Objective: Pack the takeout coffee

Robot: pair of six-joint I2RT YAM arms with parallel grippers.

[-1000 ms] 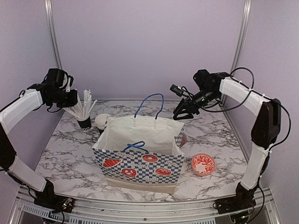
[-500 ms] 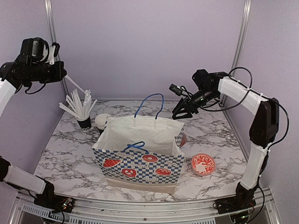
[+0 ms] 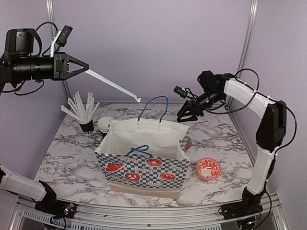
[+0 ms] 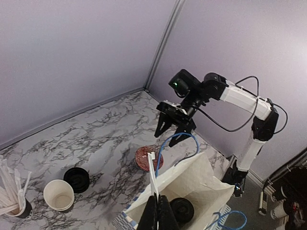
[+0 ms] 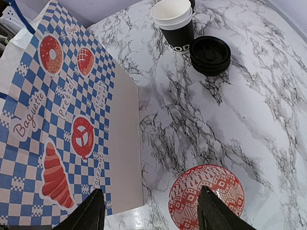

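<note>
A lidded black coffee cup point(image 4: 182, 209) stands inside the open blue-checked paper bag point(image 3: 144, 167). A stack of open black cups with white insides point(image 3: 104, 124) stands left of the bag; in the right wrist view point(image 5: 176, 21) black lids point(image 5: 210, 53) lie beside it. My left gripper point(image 3: 86, 70) is high above the table's left side, shut on a white paper-wrapped straw point(image 3: 115, 87) whose tip points toward the bag's blue handle. My right gripper point(image 3: 187, 116) is open and empty, hovering behind the bag's right rear corner.
A black cup of wrapped straws point(image 3: 84, 112) stands at the far left. One red-and-white bowl point(image 3: 208, 168) lies right of the bag, another point(image 3: 187, 143) at its right rear corner. The bag's blue handles point(image 3: 153, 108) stick up. Purple walls enclose the table.
My left arm rose from the straw cup, carrying one straw up and swinging it right toward the bag. The right gripper stayed almost still.
</note>
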